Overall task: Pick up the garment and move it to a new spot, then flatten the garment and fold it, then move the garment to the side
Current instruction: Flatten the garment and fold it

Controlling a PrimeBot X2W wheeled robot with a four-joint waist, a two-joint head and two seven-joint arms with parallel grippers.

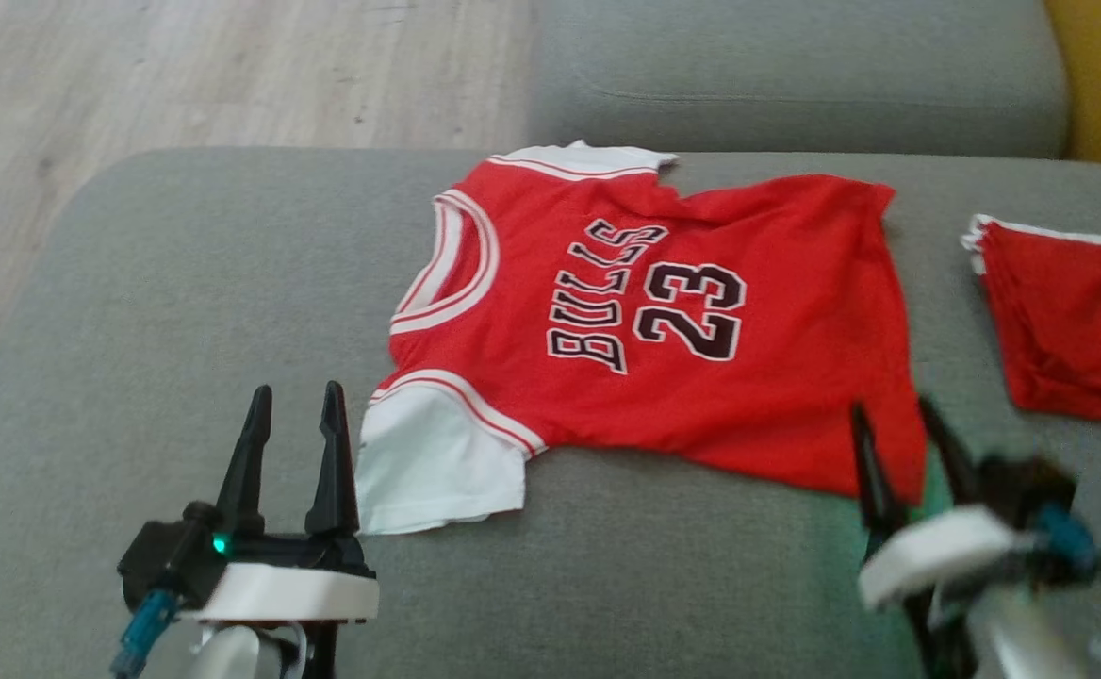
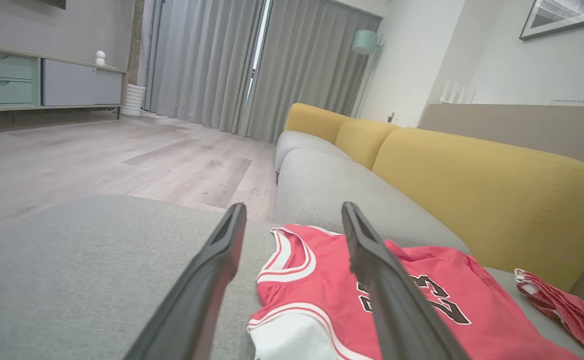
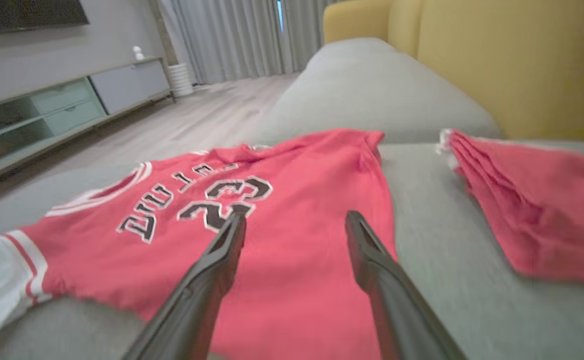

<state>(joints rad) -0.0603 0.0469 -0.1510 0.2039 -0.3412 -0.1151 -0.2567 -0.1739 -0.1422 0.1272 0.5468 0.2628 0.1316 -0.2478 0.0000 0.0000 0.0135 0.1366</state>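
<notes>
The garment (image 1: 645, 339) is a red jersey with white sleeves and black lettering. It lies spread on the grey sofa seat (image 1: 164, 311), collar to the left; it also appears as the garment (image 2: 322, 310) and the garment (image 3: 232, 220) in the wrist views. My left gripper (image 1: 294, 405) stands open just left of the near white sleeve, holding nothing. At the jersey's near hem corner hovers my right gripper (image 1: 895, 420), blurred, open and holding nothing. The left gripper (image 2: 292, 220) and the right gripper (image 3: 296, 222) show spread fingers in their own views.
A second red folded cloth (image 1: 1069, 321) lies at the right of the seat. A second grey cushion (image 1: 796, 75) sits behind, with yellow backrests (image 2: 472, 190) to the right. Wooden floor (image 1: 136, 85) lies beyond the seat's left edge.
</notes>
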